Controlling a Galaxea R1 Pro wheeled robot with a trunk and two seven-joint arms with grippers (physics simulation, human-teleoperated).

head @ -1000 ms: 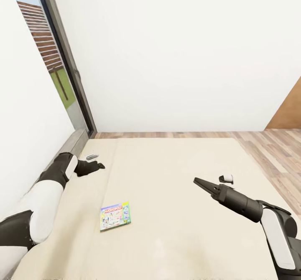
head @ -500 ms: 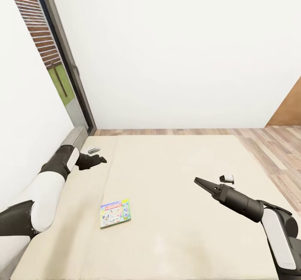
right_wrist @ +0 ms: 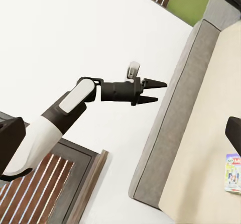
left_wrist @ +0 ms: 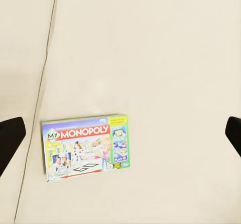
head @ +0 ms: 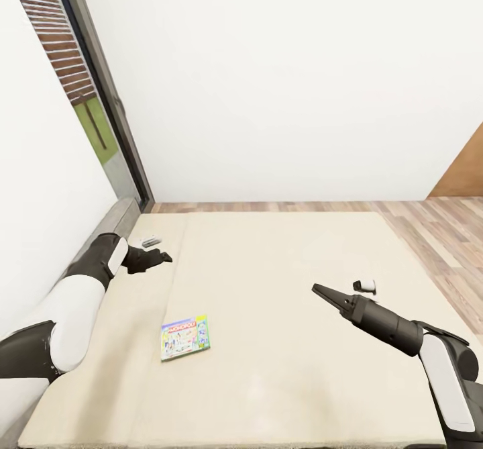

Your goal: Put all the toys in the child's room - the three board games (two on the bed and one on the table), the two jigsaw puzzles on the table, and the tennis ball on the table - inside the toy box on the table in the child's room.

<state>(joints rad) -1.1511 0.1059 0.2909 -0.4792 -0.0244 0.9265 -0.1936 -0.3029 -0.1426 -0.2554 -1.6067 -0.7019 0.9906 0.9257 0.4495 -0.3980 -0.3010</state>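
One board game (head: pixel 184 337), a flat "My Monopoly" box, lies on the cream bed (head: pixel 282 368) near its seam. It also lies flat in the left wrist view (left_wrist: pixel 85 147) and peeks in at the edge of the right wrist view (right_wrist: pixel 232 174). My left gripper (head: pixel 162 256) hovers open over the bed beyond the game, its dark fingertips (left_wrist: pixel 10 138) wide apart. From the right wrist view, the left gripper (right_wrist: pixel 156 91) has its fingers spread. My right gripper (head: pixel 318 291) hangs open above the bed's middle, well to the right of the game, holding nothing.
A grey padded bed edge (head: pixel 111 226) runs along the white wall at the left, below a dark-framed window (head: pixel 100 120). Wood-plank floor (head: pixel 443 234) lies beyond and to the right of the bed, with a brown wooden panel (head: pixel 466 174) at the far right.
The whole head view has shifted slightly, so the bed and game sit a little higher in the picture. The game has not moved on the bed. The left forearm lifted a little.
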